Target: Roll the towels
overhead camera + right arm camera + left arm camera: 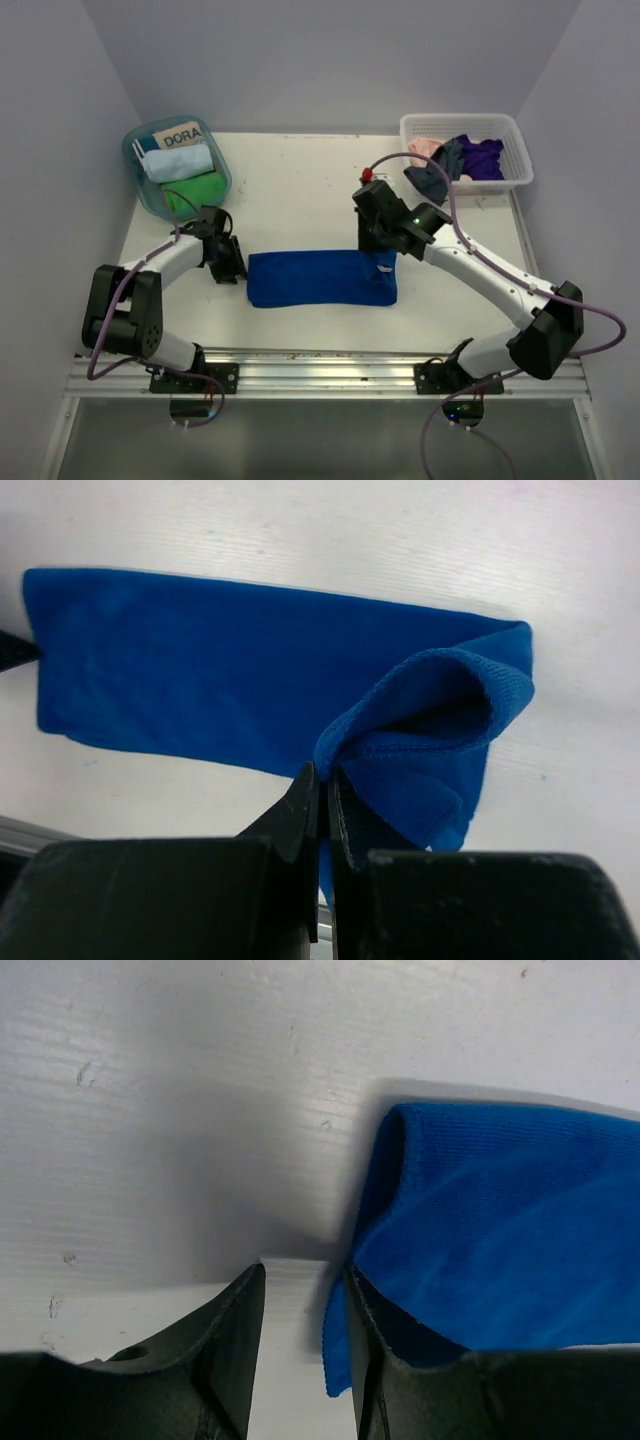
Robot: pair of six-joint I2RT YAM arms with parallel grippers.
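right claw (322, 776) pinching blue towel (200, 670) corner, left claw (305, 1278) parted

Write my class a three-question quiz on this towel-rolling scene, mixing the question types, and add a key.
1. True or false: the right tool is shut on one end of the royal blue towel.
2. Multiple choice: the rolled light blue towel and green towel lie in A) a metal bucket, B) the teal tub, C) a drawer.
3. Fill in: the left tool, at the blue towel's other end, is ____.

Key: 1 true; 2 B; 3 open.
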